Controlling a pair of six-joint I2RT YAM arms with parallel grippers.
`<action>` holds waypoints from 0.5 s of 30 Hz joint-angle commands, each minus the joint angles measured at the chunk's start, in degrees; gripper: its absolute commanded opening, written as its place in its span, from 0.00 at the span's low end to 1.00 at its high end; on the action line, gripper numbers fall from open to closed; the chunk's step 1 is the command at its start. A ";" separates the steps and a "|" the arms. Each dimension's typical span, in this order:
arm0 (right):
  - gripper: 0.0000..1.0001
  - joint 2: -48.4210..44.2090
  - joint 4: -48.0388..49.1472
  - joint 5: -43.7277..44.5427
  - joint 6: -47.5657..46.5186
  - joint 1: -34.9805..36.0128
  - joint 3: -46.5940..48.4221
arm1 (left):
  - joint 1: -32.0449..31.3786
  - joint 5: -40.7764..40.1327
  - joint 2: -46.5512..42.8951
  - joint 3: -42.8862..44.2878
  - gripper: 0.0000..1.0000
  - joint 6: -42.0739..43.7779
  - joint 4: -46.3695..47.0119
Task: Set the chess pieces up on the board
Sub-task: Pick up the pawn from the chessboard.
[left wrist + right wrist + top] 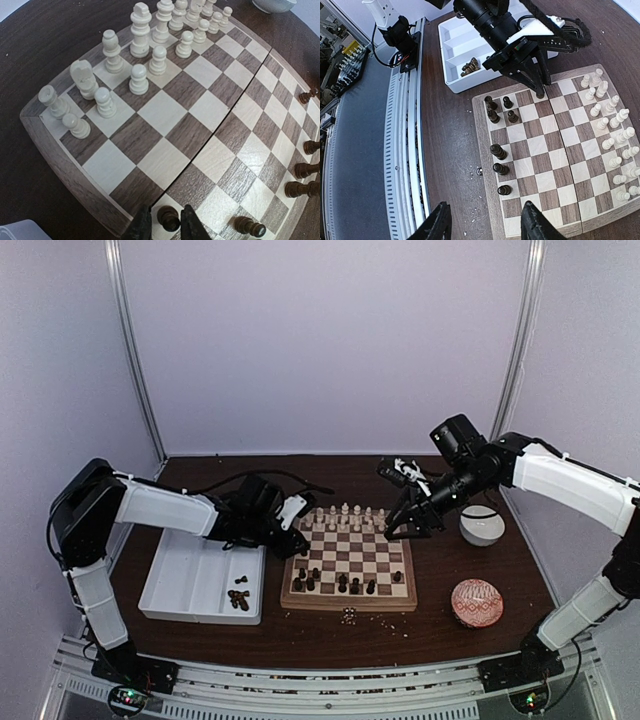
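Note:
The board (350, 558) lies mid-table; it also shows in the left wrist view (165, 115) and the right wrist view (545, 145). Cream-white chess pieces (345, 515) stand in two rows along its far side (140, 80) (615, 135). Several dark pieces (340, 583) stand along its near side (498, 151). My left gripper (290, 532) is over the board's left edge, closing on a dark pawn (169, 218) standing upright between its fingers. My right gripper (410, 525) hovers above the board's right side, partly open and empty (487, 227).
A white divided tray (190, 580) left of the board holds several loose dark pieces (238, 598) (470, 65). A white bowl (482, 527) and a red patterned bowl (475, 602) stand right of the board. Pale crumbs (350, 615) lie before it.

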 commanded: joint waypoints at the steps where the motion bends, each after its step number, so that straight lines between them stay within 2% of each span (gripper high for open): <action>1: 0.48 -0.65 0.84 -1.21 -0.78 -0.37 -1.31 | -0.24 -0.95 1.29 1.89 0.19 0.94 -1.86; 9: 0.48 -1.22 0.97 -1.36 -1.00 -0.75 -1.84 | -0.25 0.18 2.33 3.73 0.11 0.89 -3.28; 15: 0.48 -1.80 1.18 -1.34 -1.30 -1.19 -2.31 | -0.77 1.06 -0.14 4.18 0.05 0.84 -4.68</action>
